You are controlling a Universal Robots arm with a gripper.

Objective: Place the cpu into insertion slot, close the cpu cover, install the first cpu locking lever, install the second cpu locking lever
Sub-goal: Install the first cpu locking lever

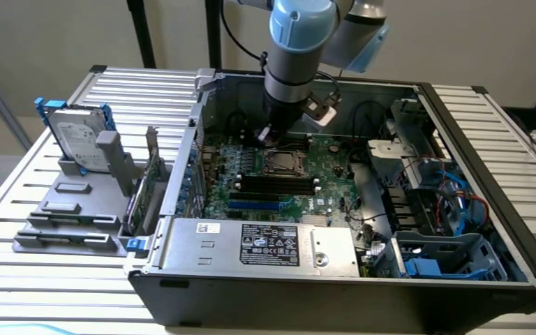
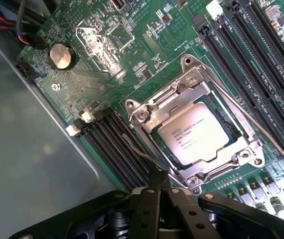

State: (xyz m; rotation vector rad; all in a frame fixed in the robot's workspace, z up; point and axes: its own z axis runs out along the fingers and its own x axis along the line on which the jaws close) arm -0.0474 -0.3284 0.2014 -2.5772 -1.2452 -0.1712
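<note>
Slatted silver metal tabletop [image 1: 491, 118] carries an open black computer case [image 1: 343, 307] holding a green circuit board [image 2: 147, 45]. Pale square cpu [image 2: 197, 134] sits in the dark square insertion slot [image 2: 222, 108], framed by the thin silvery cpu cover [image 2: 169, 97], which lies flat over it. Black tool [image 2: 154, 194], clenched, stands just beside one cover corner, its tip at a thin wire locking lever [image 2: 138, 149]. Contact there is hard to make out. The tool body hides the lever's end.

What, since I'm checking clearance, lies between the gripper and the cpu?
In the wrist view, the silvery edge of the cpu cover lies between the gripper and the cpu.
</note>
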